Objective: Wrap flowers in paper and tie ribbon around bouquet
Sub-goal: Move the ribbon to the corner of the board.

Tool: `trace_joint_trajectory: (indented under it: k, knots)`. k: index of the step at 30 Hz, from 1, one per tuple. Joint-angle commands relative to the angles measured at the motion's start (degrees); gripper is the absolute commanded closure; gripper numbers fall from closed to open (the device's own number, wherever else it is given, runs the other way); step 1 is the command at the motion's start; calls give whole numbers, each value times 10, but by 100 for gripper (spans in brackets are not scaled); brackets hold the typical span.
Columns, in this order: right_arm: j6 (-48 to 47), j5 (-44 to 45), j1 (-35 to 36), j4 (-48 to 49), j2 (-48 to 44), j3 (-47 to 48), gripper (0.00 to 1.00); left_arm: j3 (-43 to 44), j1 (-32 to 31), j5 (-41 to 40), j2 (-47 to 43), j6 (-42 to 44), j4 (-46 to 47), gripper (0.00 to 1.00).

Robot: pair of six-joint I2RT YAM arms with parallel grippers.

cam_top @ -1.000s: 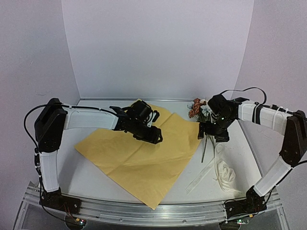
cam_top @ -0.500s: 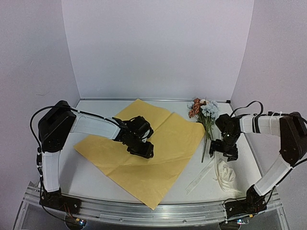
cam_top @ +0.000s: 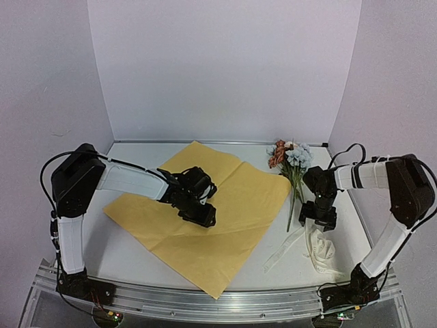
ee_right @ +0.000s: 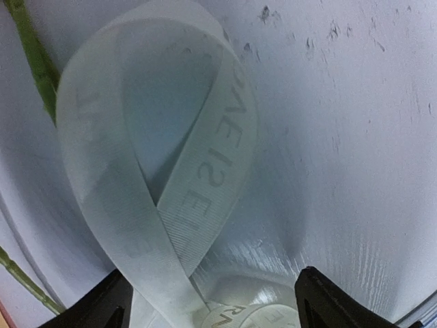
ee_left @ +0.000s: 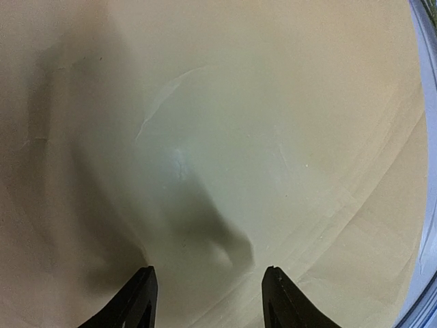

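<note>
The left gripper (cam_top: 201, 217), jaws part-open and empty, hovers just above the middle of the large glossy yellow paper sheet (cam_top: 235, 195), while the right gripper (cam_top: 319, 220), jaws wide and empty, stands over a loop of cream-white fabric ribbon (ee_right: 171, 205), with the small blue-pink-cream artificial flower bunch (cam_top: 290, 156) just beyond it.

The white table (cam_top: 123, 254) bears paper (cam_top: 242, 205), flowers (cam_top: 291, 157) and ribbon (cam_top: 321, 250).

From high behind the arm bases (cam_top: 205, 301), the top view takes in the whole white table (cam_top: 130, 256). The left wrist view faces down, close over the glossy yellow paper sheet (ee_left: 239, 137). The right faces down, close over the looped cream-white ribbon (ee_right: 205, 171). Both show overhead.
</note>
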Motion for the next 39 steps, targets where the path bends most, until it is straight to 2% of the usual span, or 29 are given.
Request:
trace_joint_trajectory:
  k: [1, 7, 9, 14, 19, 20, 21, 25, 29, 34, 39]
  knots:
    - [13, 39, -2, 3, -3, -15, 42, -20, 12, 1, -14, 31, -35, 45]
    - [3, 40, -42, -4, -76, -73, 89, -20, 12, 31, -9, 65, -36, 46]
    - [-7, 38, -65, -21, -97, -79, 98, -12, 12, 30, -1, 74, -44, 46]
    - [-36, 38, -103, -57, -143, -84, 100, 5, 13, 32, 2, 82, -43, 47]
    - [-59, 35, -110, -98, -174, -61, 100, 13, 23, 24, -5, 88, -51, 47]
    - [-63, 33, -110, -108, -179, -52, 98, 12, 25, 24, -8, 89, -53, 47]
    - [-66, 33, -110, -117, -183, -44, 90, 10, 27, 23, -12, 91, -55, 47]
    - [-89, 11, -110, -129, -205, -11, 48, 2, 33, 22, -30, 97, -59, 46]
    - [-138, -54, -107, -139, -173, 64, 21, 15, 35, 24, -42, 99, -64, 42]
    - [-197, -146, -102, -141, -64, 192, 3, 59, 35, 34, -51, 88, -66, 35]
    - [-226, -179, -101, -158, 54, 304, 2, 87, 44, 24, -67, 52, -79, 30]
